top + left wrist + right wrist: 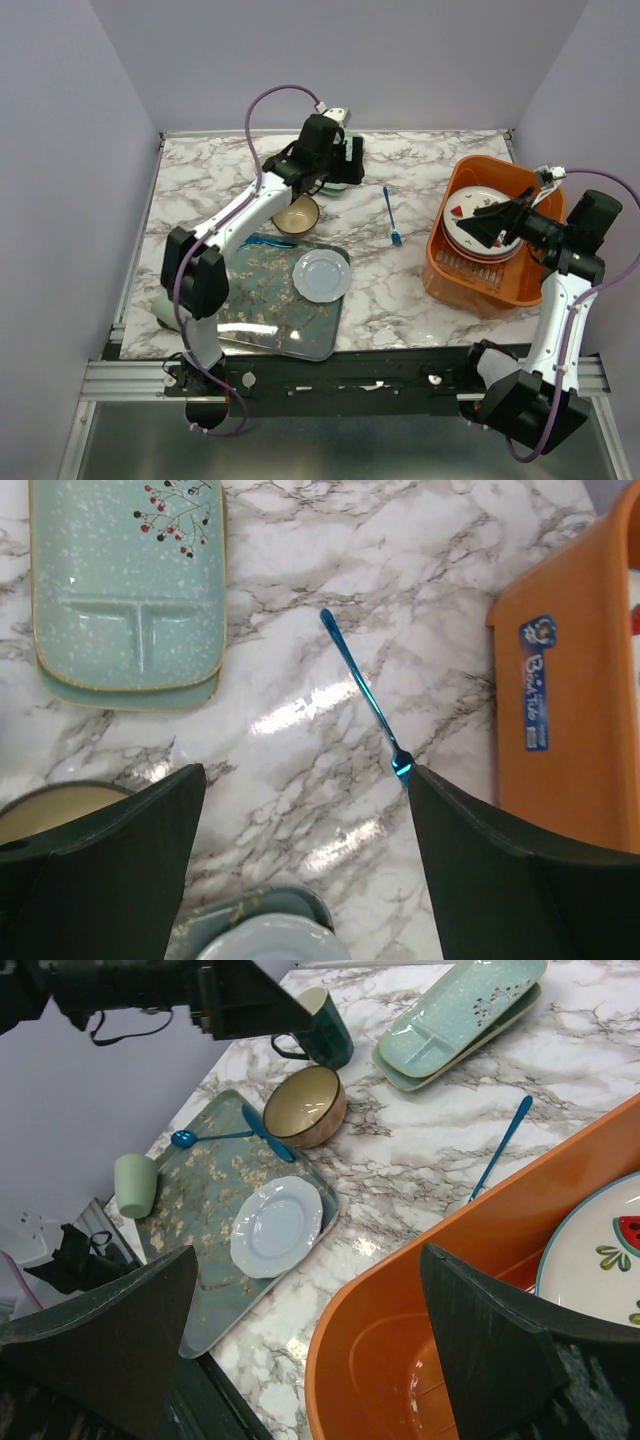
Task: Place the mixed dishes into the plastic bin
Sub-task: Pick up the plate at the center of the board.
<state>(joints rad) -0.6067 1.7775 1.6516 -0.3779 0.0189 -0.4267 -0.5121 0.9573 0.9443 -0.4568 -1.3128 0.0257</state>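
Plates (pixel 466 206) inside orange bin (pixel 452 281)

We see two arms of one make. The left arm (pixel 238 212) and the right arm (pixel 556 310) each have smooth white tubular links between bulky matte-black joint housings. A thin purple cable (pixel 285 88) runs along the left one, another purple cable (pixel 612 178) along the right. The left arm's dark wedge-shaped fingers (pixel 100 870) and the right arm's matching dark fingers (pixel 100 1345) look flat-faced and matte.
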